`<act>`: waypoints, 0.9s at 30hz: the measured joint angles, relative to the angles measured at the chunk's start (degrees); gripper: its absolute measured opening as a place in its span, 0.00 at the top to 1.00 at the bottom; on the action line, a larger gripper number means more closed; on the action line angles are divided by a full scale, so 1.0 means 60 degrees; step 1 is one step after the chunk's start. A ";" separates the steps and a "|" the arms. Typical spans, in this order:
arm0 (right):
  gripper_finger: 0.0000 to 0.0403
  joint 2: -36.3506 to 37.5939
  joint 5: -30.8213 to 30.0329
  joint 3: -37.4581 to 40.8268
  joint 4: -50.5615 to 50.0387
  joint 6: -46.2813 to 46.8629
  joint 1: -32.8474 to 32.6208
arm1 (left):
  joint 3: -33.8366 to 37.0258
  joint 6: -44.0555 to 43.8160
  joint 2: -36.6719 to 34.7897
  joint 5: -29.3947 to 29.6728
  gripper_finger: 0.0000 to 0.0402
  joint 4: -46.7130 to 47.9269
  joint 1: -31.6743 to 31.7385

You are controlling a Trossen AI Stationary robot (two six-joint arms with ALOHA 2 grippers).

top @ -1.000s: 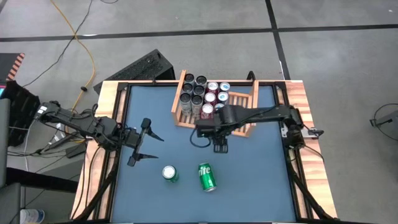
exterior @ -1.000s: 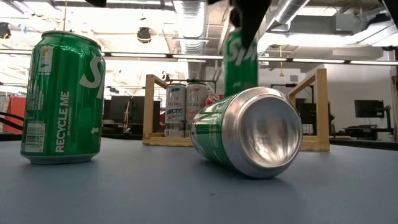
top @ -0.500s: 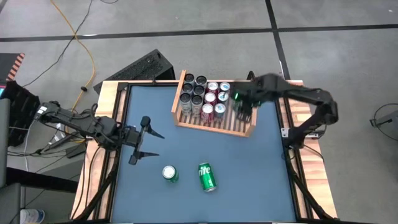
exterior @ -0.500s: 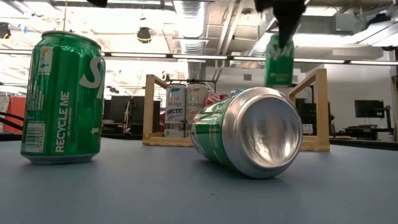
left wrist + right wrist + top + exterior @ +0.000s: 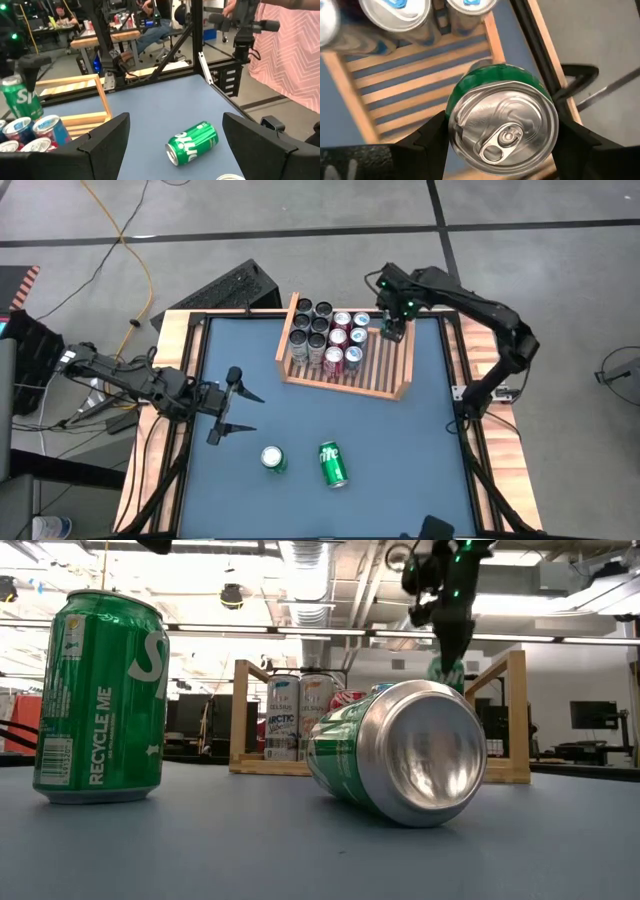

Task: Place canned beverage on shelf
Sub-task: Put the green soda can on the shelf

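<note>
1. Right hand (image 5: pixel 500 150) is pinching a green canned beverage (image 5: pixel 501 129) from both sides, top with the pull tab facing my wrist camera, so the can hangs upright.
2. That can (image 5: pixel 389 332) is held over the shelf (image 5: pixel 345 382), at the shelf's back corner on the bare slatted part, just beside the red and blue cans (image 5: pixel 346 340) packed in there. From table level the can (image 5: pixel 447 668) looks to be hanging at about the height of the shelf's side wall (image 5: pixel 515 710); I can't tell whether its base touches the slats.
3. Shelf's other end is packed with dark and silver cans (image 5: pixel 308 328), standing upright in rows.
4. Left hand (image 5: pixel 232 406) is just hovering with fingers spread wide and nothing in them, well apart from the shelf, over the blue table (image 5: pixel 410 450) on the shelf's front-rim side.
5. Two more green cans sit on the table out in front of the shelf: one upright (image 5: pixel 273 459), one lying on its side (image 5: pixel 332 463), close together. The tipped one (image 5: pixel 192 142) shows up between my left fingers in that wrist view.
</note>
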State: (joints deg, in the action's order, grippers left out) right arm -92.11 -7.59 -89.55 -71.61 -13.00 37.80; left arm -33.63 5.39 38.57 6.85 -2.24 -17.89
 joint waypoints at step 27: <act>0.34 -0.1291 0.1159 0.1422 0.2306 -0.1609 0.0808 | -0.0004 0.0269 0.0000 0.0185 0.24 0.0210 0.0006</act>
State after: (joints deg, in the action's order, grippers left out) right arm -99.85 -0.63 -81.01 -57.77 -22.65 42.65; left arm -33.65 7.00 38.57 7.96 -0.97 -17.86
